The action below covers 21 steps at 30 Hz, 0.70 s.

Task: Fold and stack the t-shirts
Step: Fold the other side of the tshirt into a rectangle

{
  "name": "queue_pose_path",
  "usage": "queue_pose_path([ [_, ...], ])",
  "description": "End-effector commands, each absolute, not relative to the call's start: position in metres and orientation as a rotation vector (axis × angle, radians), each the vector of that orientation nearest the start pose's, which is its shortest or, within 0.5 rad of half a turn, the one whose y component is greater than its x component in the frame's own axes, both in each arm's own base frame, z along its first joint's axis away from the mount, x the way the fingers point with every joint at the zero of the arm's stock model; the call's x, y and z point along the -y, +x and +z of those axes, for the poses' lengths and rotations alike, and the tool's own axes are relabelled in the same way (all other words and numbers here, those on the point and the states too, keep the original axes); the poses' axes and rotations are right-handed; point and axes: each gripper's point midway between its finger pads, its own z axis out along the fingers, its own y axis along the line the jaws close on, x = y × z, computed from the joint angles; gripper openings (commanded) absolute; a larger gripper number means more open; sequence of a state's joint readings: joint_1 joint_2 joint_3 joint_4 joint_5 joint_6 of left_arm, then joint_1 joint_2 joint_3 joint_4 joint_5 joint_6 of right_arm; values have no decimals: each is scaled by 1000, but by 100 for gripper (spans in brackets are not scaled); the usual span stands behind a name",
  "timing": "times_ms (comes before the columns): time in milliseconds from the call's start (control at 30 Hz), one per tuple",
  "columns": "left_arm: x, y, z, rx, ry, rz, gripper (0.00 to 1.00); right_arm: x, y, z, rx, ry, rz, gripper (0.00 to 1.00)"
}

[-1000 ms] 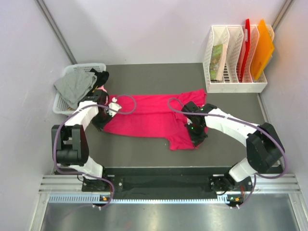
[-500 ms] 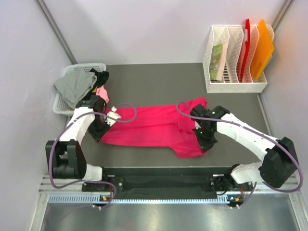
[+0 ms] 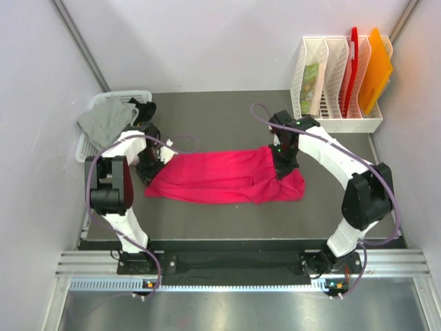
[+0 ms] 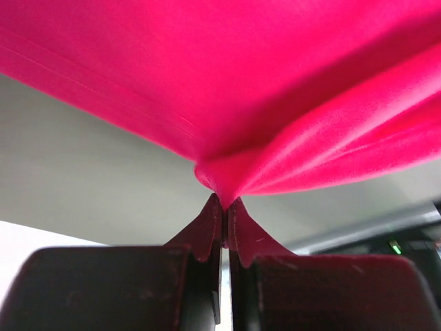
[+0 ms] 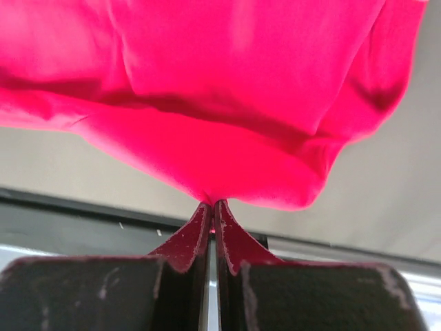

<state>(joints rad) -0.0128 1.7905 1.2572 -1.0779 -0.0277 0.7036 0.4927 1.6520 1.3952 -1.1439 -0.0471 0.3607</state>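
Crimson t-shirt (image 3: 224, 178) lies stretched and bunched on the table (image 3: 220, 117), right of the white basket (image 3: 131, 94). Left gripper (image 4: 224, 210) is clamped on the end nearest the basket; right gripper (image 5: 211, 210) is clamped on the far end. Grey t-shirt (image 3: 103, 121) drapes over the basket.

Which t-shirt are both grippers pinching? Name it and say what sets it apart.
The crimson-red t-shirt, stretched between the left gripper and right gripper. The grey t-shirt and black t-shirt lie bunched at the white basket, ungripped.
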Motion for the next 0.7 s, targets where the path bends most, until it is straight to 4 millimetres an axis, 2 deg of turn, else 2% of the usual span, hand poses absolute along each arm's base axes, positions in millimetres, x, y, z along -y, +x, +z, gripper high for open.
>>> queue_pose_path([
  [0, -36, 313, 51, -2928, 1123, 107, 0, -164, 292, 137, -2902, -159, 201, 0],
  [267, -47, 322, 36, -2944, 1181, 184, 0, -158, 313, 130, -2897, -104, 185, 0],
  [467, -53, 322, 39, -2948, 1201, 232, 0, -148, 320, 134, -2889, -59, 180, 0],
  [600, -54, 320, 62, -2918, 1198, 247, 0, -145, 307, 143, -2884, -51, 202, 0],
  [667, -52, 307, 69, -2937, 1213, 217, 0, -143, 291, 144, -2896, -48, 230, 0],
])
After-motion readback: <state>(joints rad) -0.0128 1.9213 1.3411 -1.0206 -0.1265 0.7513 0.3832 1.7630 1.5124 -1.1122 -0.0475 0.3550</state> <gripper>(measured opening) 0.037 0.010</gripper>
